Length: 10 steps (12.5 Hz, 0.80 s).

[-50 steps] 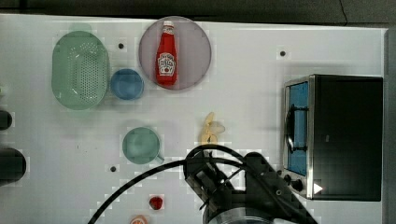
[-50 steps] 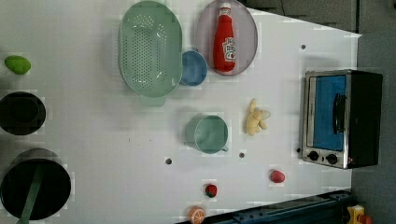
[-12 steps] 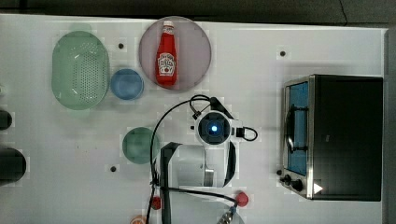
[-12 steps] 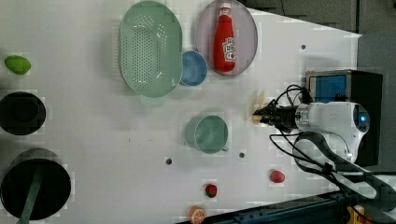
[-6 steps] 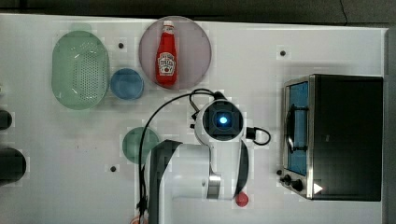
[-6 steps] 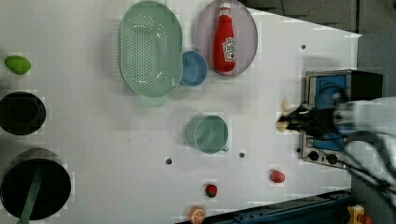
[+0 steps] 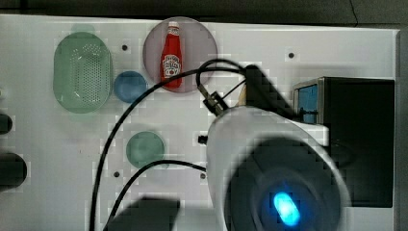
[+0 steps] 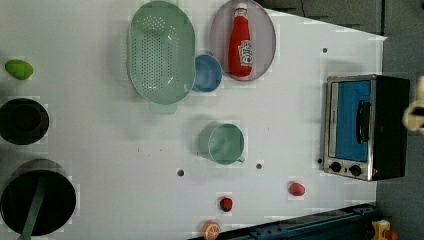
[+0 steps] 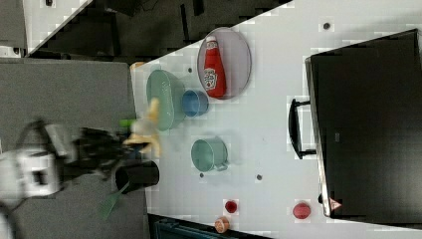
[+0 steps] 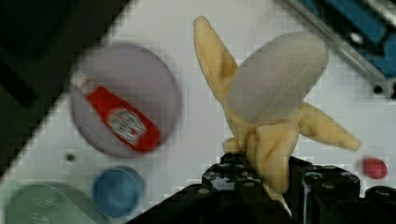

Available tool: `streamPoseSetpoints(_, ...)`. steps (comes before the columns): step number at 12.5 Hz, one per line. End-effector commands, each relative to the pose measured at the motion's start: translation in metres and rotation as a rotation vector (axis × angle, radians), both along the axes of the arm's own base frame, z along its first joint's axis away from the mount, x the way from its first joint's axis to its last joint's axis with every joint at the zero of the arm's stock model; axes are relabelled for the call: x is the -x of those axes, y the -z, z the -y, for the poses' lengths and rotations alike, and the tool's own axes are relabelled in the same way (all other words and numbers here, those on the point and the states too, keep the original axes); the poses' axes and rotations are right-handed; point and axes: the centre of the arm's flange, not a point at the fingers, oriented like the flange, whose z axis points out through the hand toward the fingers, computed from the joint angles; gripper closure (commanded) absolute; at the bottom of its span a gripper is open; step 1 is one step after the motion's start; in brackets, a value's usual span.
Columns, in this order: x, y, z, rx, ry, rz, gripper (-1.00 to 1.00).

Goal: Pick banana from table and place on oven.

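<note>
The pale yellow banana (image 10: 261, 107), peeled with its flaps spread, hangs in the air with my gripper (image 10: 268, 175) shut on its lower end. In the right view the gripper (image 9: 130, 142) and banana (image 9: 145, 130) float high at the right view's left, off the white table (image 9: 278, 114). The banana (image 8: 414, 114) sits at the left view's right edge, just beyond the oven (image 8: 360, 127). A cream sliver of banana (image 7: 242, 94) peeks out past the arm in the top view, left of the black-topped oven (image 7: 361, 144).
A ketchup bottle (image 7: 172, 55) lies on a grey plate (image 7: 202, 43), beside a blue bowl (image 7: 130, 86) and a green colander (image 7: 82, 72). A green cup (image 8: 225, 144) stands mid-table. Small red pieces (image 8: 297, 188) and black pots (image 8: 35, 202) lie along the left view's lower and left sides.
The arm has lifted the banana off the table beside the cup and carried it up and over toward the oven, growing large in the top view.
</note>
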Motion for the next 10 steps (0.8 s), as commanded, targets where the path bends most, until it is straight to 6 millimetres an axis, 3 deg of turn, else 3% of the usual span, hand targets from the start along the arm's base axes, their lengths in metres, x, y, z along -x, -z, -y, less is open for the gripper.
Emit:
streamPoseSetpoints(1, -0.019, 0.058, 0.04, -0.048, 0.116, -0.167, 0.62)
streamPoseSetpoints(4, -0.016, 0.076, 0.121, -0.068, 0.127, -0.191, 0.62)
streamPoseSetpoints(6, -0.007, 0.098, 0.183, -0.076, 0.1, -0.217, 0.62)
streamPoseSetpoints(10, 0.012, 0.131, 0.295, 0.001, -0.063, -0.183, 0.62)
